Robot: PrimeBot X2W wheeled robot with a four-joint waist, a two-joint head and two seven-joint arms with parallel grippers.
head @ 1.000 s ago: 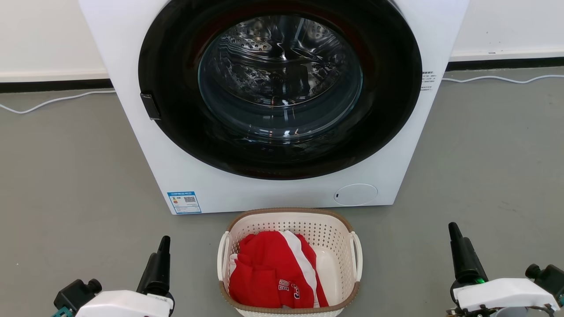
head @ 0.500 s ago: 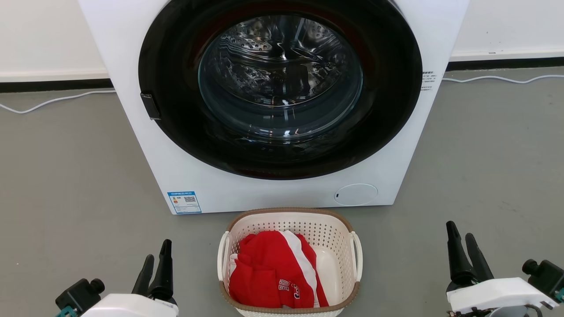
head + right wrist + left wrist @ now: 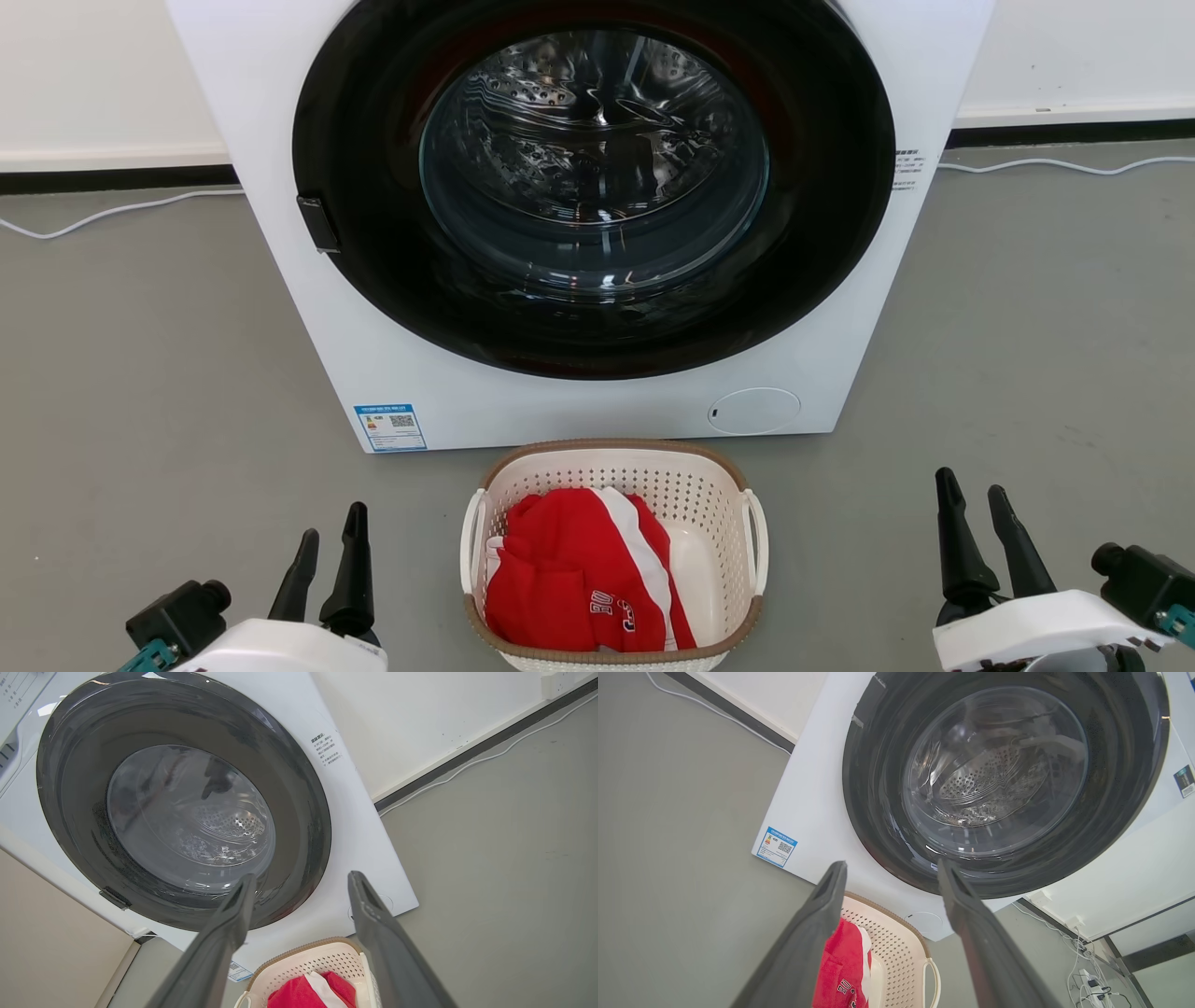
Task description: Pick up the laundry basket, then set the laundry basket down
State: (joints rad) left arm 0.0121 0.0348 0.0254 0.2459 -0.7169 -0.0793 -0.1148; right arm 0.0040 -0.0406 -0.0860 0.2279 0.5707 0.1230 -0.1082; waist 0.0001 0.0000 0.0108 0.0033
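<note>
Grey floor (image 3: 140, 373) — laundry basket (image 3: 616, 476) centred; left pincer (image 3: 331, 523), right pincer (image 3: 971, 483) flank it, apart — both spread, empty.

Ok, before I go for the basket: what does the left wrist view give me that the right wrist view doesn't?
Left wrist view: the left fingers, spread open, and a tangle of cables on the floor beside the washing machine. Right wrist view: the right fingers, also open, a wall socket and a beige panel next to the machine. Shared: the machine's round door and the laundry basket holding a red garment, on the floor before the machine, untouched.
</note>
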